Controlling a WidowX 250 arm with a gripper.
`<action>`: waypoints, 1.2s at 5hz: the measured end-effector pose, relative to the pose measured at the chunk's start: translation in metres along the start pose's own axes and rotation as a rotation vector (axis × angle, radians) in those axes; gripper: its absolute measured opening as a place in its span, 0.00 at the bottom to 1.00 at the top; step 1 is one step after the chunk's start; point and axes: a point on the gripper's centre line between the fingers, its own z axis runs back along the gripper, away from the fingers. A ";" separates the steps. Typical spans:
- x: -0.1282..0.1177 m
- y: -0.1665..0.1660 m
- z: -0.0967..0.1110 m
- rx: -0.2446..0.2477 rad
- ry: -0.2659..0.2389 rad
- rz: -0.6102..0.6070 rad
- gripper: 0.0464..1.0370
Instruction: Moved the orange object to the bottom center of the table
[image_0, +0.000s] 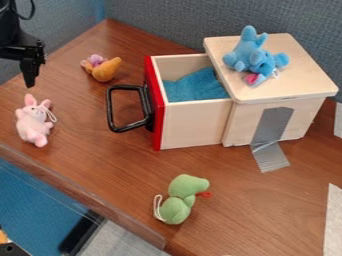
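Can see gripper (30, 81) at upper left, cannot tell if wide or narrow; orange toy (107, 70) on bench (247, 207), near open drawer (194, 122).

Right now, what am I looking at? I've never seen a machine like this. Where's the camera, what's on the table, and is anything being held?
The black machine at the upper left is a robot arm; its end effector, the grasping part, hangs there with nothing visibly held. There is one picture, from a fixed camera looking down at a slant.

On the brown table are an orange toy with a purplish part, a pink rabbit and a green toy. The wooden box has its red-fronted drawer pulled out, with blue cloth inside, and a blue toy on top.
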 end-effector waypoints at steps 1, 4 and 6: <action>-0.003 -0.002 -0.008 -0.005 0.030 0.005 0.96; 0.102 -0.065 -0.037 -0.018 -0.011 0.088 0.96; 0.110 -0.088 -0.062 -0.035 -0.005 0.102 0.96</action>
